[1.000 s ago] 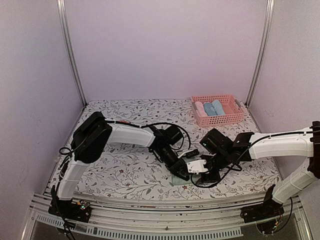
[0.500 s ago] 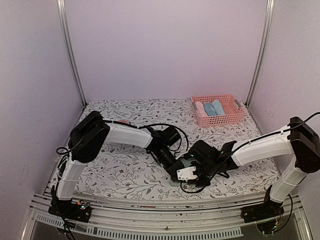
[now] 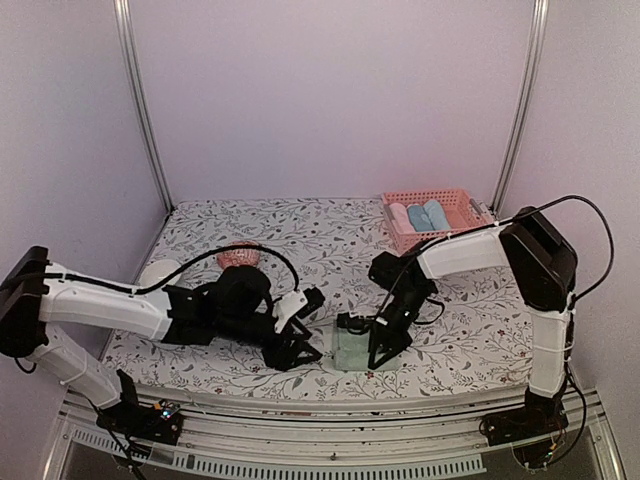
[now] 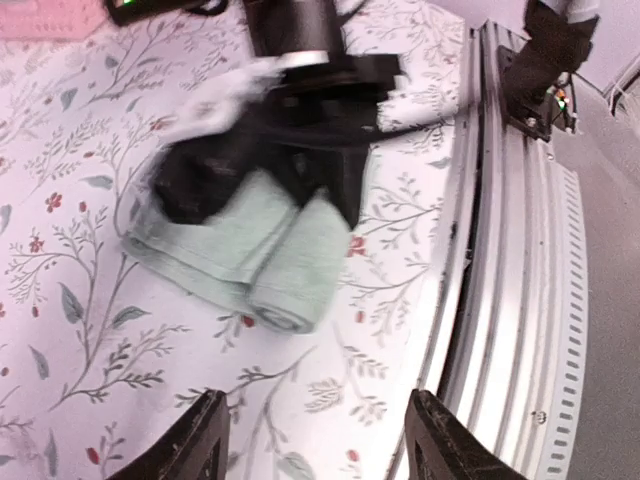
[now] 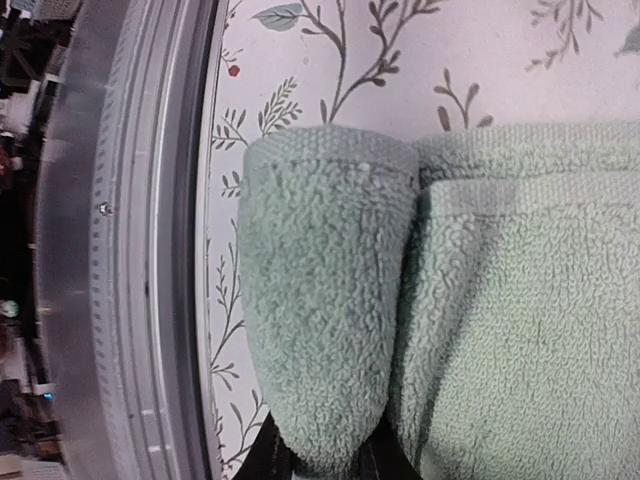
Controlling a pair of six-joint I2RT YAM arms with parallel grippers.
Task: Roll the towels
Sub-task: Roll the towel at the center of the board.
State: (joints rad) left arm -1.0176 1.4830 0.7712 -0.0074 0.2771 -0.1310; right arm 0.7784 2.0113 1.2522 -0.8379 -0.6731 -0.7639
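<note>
A pale green towel (image 3: pixel 350 351) lies near the table's front edge, rolled partway from its near end. My right gripper (image 3: pixel 383 346) reaches down onto it from the right. In the right wrist view the towel's rolled part (image 5: pixel 330 300) fills the frame, and the right gripper (image 5: pixel 325 462) is shut on it, with dark fingertips (image 5: pixel 268 458) just showing at the bottom. My left gripper (image 3: pixel 297 345) stands open just left of the towel, touching nothing. In the left wrist view the towel (image 4: pixel 262 255) lies ahead of the spread left gripper (image 4: pixel 322 440).
A pink basket (image 3: pixel 470 236) at the back right holds rolled towels, one pale pink (image 3: pixel 400 217) and two blue (image 3: pixel 428 215). A pink bundle (image 3: pixel 238 256) and a white one (image 3: pixel 155 272) lie at the left. The metal front rail (image 4: pixel 500 250) runs close to the towel.
My left gripper opened, let go of the towel and drew back left and up. My right gripper moved left onto the towel and shut on the roll.
</note>
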